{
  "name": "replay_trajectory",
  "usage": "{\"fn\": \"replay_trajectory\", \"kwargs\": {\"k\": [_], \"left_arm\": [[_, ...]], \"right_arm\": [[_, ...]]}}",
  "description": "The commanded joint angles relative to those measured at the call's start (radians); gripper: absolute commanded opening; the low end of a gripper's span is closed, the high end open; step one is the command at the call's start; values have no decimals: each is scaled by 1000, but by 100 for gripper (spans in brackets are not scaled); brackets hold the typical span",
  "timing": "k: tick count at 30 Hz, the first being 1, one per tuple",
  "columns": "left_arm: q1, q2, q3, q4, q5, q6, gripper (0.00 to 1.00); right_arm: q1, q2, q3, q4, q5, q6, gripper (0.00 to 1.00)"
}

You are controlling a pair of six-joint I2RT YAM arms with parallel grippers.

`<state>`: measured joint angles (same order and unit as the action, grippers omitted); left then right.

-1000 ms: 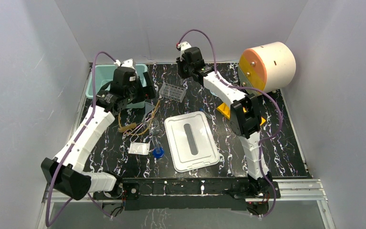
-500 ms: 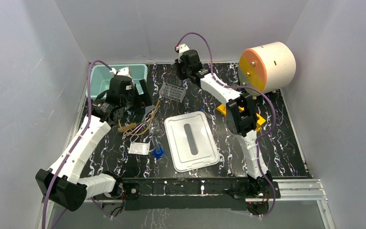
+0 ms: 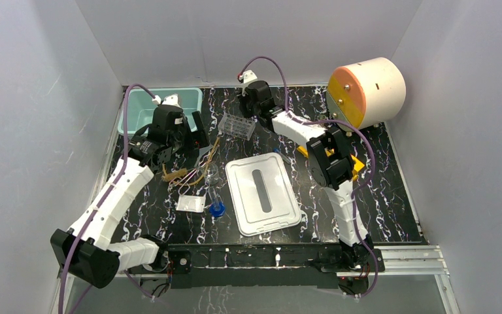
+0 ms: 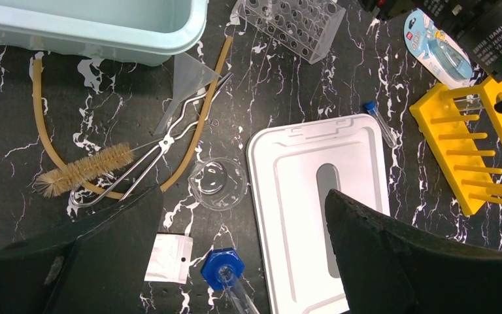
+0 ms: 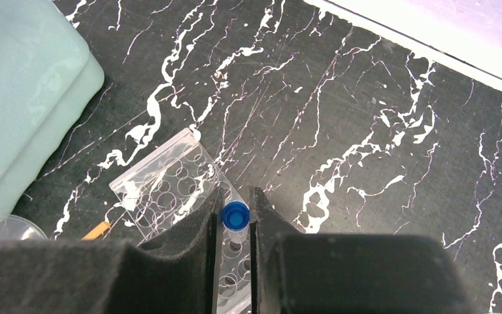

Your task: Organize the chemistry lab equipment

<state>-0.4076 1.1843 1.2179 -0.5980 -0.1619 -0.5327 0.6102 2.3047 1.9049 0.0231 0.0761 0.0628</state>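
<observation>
Black marbled tabletop (image 3: 392, 196), lab gear strewn mostly over its left half.

Right gripper (image 5: 234, 199) reaching far toward the back wall. Fingers (image 5: 202, 222) clamped on 1 blue-capped tube (image 5: 236, 215), cap up, directly above the near end of the clear rack (image 5: 170, 173). Impossible to tell whether the tube's lower end sits in a hole.

Left gripper (image 4: 243, 196) hovering over the clutter, fingers (image 4: 104, 255) spread wide, nothing between them.

Seen from the left wrist:
- Teal bin (image 4: 104, 33) at the back left corner.
- Clear funnel (image 4: 186, 78) just in front of the bin, beside the tan tubing (image 4: 39, 131).
- Bristle brush (image 4: 85, 170) and metal tongs (image 4: 163, 144) lying across the tubing's loop.
- Glass flask (image 4: 217, 184) just beside the left edge of the white lid (image 4: 314, 196).
- White packet (image 4: 167, 258) and a blue-based measuring cylinder (image 4: 225, 275) close together at the near edge.
- 2nd tube (image 4: 380, 121) between the lid's far right corner and the yellow rack (image 4: 477, 144).
- Blister pack (image 4: 435, 46) just beyond the yellow rack.

Cream drum (image 3: 369, 91) at the back right, well apart from both grippers.
</observation>
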Motion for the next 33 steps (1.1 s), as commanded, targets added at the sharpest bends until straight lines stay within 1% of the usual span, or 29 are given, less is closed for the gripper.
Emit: {"fn": "replay_trajectory", "kwargs": {"k": [1,11,20,25,33], "left_arm": [[4,0,-11,11,-26,6,94],[3,18,-20,15,-16,-1,94],[4,29,-23,15,-13,0,94],[4,33,-26,16,-13,-1,94],[3,40,-33,17,-11,-6,95]], "right_arm": [[9,-82,-70,98,21,-13,19],[10,-122,-209,243,53,-24,19],[11,-99,-235,346,76,-24,19],[12,-114,-266,393,104,-26,19],[14,-105,-286,406,78,-12,20]]}}
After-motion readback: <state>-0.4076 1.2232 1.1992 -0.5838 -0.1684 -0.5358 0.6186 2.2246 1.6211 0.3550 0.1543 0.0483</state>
